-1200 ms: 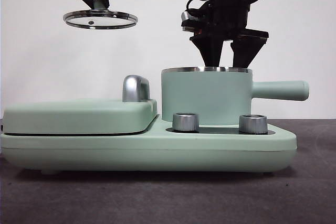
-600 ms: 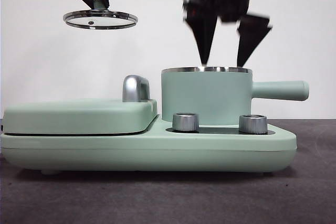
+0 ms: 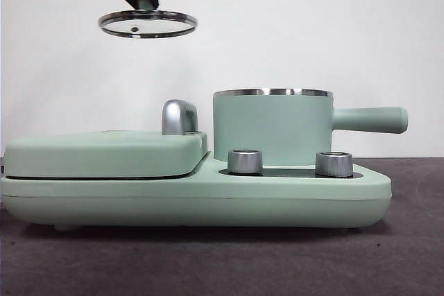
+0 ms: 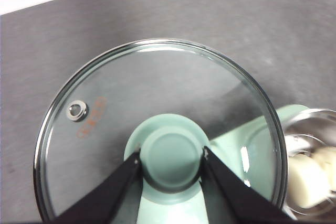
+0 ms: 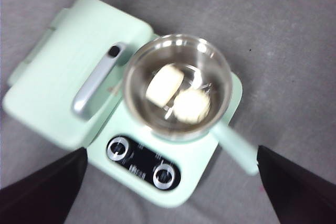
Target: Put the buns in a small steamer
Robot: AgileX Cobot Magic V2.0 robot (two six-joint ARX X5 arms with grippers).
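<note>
Dark grey table (image 3: 208, 261), white wall (image 3: 312, 25); left gripper (image 4: 171, 156) jaws clamping lid knob (image 4: 171, 159), right gripper (image 5: 168, 192) jaws spread.

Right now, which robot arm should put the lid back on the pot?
Probably the left. Its gripper is shut on the glass lid, held above the griddle beside the small steamer. Both buns lie inside; the right gripper is open, high above.

Dark grey table (image 3: 416, 268) carries mint-green cooker base (image 3: 208, 202).
</note>
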